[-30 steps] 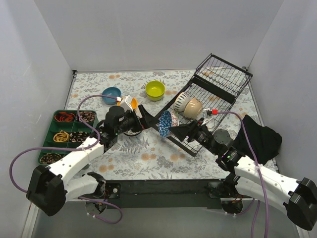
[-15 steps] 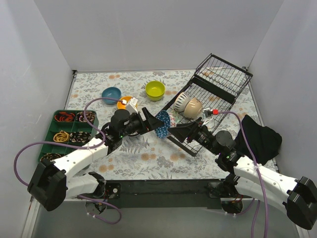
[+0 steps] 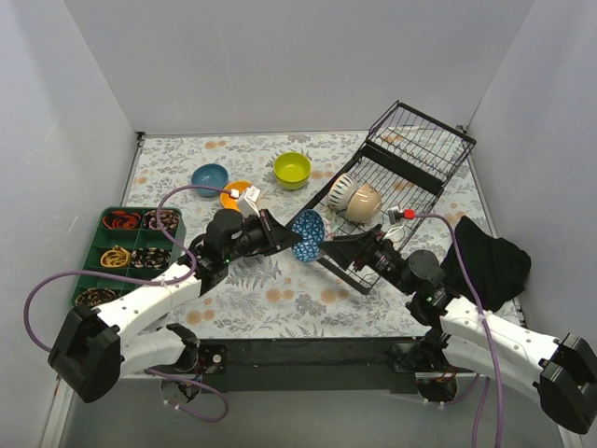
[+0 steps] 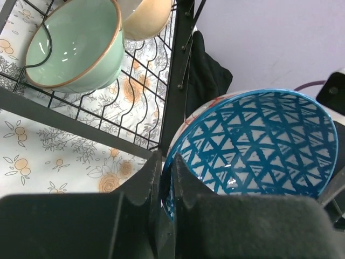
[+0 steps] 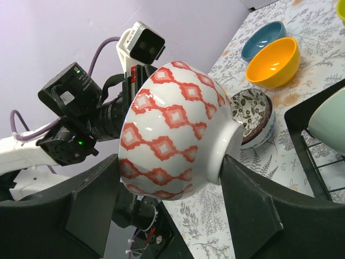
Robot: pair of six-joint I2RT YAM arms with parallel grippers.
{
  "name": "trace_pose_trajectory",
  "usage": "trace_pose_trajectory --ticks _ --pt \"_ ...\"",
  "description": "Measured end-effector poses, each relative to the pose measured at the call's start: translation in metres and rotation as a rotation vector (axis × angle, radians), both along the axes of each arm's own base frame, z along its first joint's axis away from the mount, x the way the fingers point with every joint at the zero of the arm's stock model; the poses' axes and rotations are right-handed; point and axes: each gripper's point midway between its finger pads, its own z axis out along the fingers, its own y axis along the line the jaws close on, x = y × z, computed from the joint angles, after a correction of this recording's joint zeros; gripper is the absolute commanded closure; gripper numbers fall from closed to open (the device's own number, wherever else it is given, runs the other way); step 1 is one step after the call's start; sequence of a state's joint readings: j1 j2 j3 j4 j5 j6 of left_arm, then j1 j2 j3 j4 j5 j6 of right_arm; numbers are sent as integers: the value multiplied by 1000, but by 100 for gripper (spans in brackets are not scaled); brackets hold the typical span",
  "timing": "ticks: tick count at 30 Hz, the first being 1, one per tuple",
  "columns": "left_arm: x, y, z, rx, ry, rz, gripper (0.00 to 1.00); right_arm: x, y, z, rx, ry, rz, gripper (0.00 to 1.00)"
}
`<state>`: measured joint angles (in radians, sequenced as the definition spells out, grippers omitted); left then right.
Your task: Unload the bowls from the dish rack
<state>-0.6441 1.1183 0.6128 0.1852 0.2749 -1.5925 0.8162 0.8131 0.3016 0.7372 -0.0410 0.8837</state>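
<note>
Bowl (image 4: 253, 145) first: what has hold of it?

Both arms. The left gripper (image 4: 166, 162) is pinched tight on its rim. The right gripper (image 5: 170, 162) stands partly spread, clamping it between rim and foot.

How does it look?

Blue triangle lattice on white inside; red diamonds on white outside, with a plain white foot. It is tipped on its side in the air between the arms, just beside the left edge of the dish rack (image 3: 424, 140).

And around it?

A pale-green bowl (image 4: 75, 46) and a beige bowl (image 4: 145, 16) lie in the rack. An orange bowl (image 5: 272, 62), a blue bowl (image 5: 264, 40) and a dark flowered bowl (image 5: 253, 121) sit on the table (image 3: 270, 299).

Anything hard to see?

From above, both sets of fingertips are hard to make out against it. The left wrist view cuts off its lower rim behind that gripper.
</note>
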Motion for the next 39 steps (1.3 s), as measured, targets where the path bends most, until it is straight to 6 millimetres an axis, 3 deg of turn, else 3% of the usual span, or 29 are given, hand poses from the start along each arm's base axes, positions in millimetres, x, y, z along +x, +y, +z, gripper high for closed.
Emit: trace_pose_trajectory --ticks 4,7,10,14,22,30,39 --pt "-5 4 1 34 -27 -5 100 -4 -3 -3 12 2 4 24" --pt "-5 12 0 88 -45 18 100 -2 -7 -10 -10 4 -23 12" --pt "6 33 -11 195 -47 113 100 5 -16 -7 -27 -27 -84 6" --pt "20 63 -21 359 -48 221 100 13 -28 -9 -62 -47 -164 5" --pt "48 111 -16 624 -65 332 100 23 -44 -37 -189 -12 -261 6" --pt "62 171 -46 797 47 409 100 25 -51 -46 -238 -9 -288 7" --pt "66 189 -82 833 137 388 99 26 -52 -50 -256 -5 -292 7"
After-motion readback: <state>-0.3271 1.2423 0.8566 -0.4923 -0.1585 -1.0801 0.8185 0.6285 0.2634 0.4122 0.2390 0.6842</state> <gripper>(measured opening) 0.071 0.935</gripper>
